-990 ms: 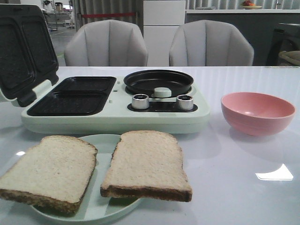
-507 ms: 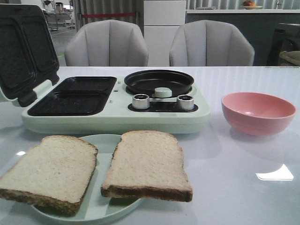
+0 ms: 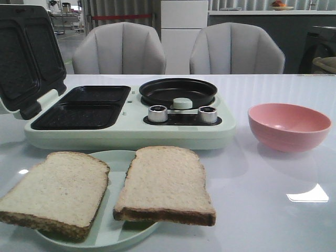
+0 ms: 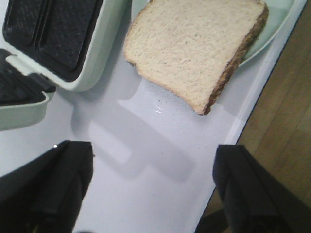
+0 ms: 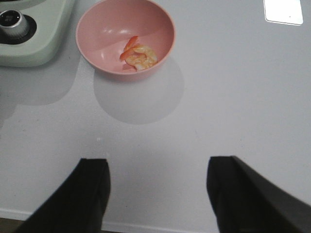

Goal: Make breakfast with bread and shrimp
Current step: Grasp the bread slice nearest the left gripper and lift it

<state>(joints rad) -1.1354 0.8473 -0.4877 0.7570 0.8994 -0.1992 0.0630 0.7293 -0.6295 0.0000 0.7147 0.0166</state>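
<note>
Nothing started: bread on plate, shrimp in bowl, both hands spread and empty.

Nearest: two square beige bread slices [image 3: 105, 186] on the pale green round plate [image 3: 118, 157]. Behind: open mint sandwich maker [image 3: 128, 134], plates bare. Left hand [image 4: 150, 189] and right hand [image 5: 158, 194] hover over the white counter [image 3: 262, 184]. Only the right wrist view shows the orange-pink shrimp [image 5: 137, 54] in the pink round bowl [image 3: 289, 126].

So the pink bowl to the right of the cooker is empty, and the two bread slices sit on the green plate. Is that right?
Not quite. The pink bowl isn't empty: the right wrist view shows shrimp in it. The rest holds: it stands right of the cooker, and both bread slices sit on the green plate.
</note>
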